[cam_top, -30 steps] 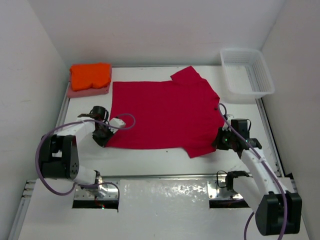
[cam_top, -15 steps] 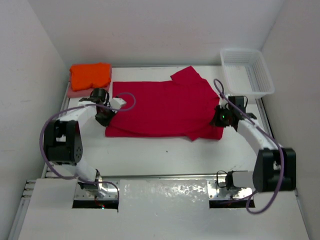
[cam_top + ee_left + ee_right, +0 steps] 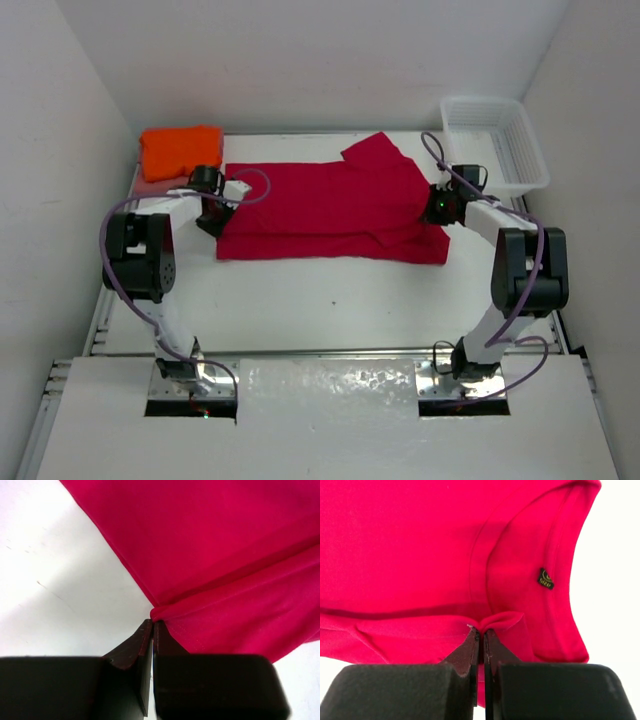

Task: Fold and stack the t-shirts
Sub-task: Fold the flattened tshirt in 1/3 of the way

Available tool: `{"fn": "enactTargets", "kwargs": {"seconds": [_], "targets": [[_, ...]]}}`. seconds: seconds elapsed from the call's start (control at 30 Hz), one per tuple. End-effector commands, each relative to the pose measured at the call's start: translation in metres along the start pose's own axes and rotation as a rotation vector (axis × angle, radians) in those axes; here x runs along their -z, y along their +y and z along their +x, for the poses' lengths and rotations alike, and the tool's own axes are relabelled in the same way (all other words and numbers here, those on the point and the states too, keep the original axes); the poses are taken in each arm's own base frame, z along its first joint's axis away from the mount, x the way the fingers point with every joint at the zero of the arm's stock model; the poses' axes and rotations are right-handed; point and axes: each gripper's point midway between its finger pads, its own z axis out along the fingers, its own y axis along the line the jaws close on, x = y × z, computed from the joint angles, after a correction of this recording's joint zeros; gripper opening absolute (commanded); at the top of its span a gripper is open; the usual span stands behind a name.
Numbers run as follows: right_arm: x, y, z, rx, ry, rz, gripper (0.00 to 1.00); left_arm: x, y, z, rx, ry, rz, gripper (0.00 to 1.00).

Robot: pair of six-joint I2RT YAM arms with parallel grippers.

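At the far left corner of the white surface (image 3: 320,300), a folded orange t-shirt (image 3: 180,150) lies on top of a folded salmon-pink t-shirt (image 3: 150,186), of which only a strip shows beneath.

Just to the right of that stack, the left pincer (image 3: 152,626) is clenched on a small pleat at the left edge of the crimson t-shirt (image 3: 330,205). Its two dark tips are pressed together with cloth between them.

The crimson t-shirt stretches across the middle of the surface as a long band. Its near part is doubled over toward the middle, and one sleeve (image 3: 375,150) pokes out at the far edge.

At the shirt's right end, beside the collar and a small dark label (image 3: 545,578), the right pincer (image 3: 481,632) is likewise clamped on a fold of crimson cloth.

A white mesh basket (image 3: 490,99) sits in the far right corner, apart from the shirt.

The step in hand looks like the lengthwise fold. To do it well, both arms should travel together at one height with the cloth lightly taut between them, so the carried edge lands straight along the middle of the shirt. Neither pincer should let go until the layer lies flat. The stray sleeve likely needs tucking afterwards.
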Motion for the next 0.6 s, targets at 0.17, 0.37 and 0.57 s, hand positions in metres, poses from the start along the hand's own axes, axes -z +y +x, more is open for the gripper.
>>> {"fn": "enactTargets", "kwargs": {"seconds": [0.17, 0.37, 0.57], "targets": [[-0.010, 0.000, -0.030, 0.030, -0.062, -0.028, 0.00, -0.005, 0.014, -0.015, 0.042, -0.045, -0.036, 0.00], [-0.023, -0.015, -0.027, 0.036, 0.005, 0.038, 0.47, -0.009, 0.028, -0.014, 0.106, -0.002, -0.095, 0.23], [0.029, -0.039, -0.079, 0.036, -0.036, 0.254, 0.64, 0.031, 0.076, -0.032, 0.323, -0.088, -0.094, 0.50]]}}
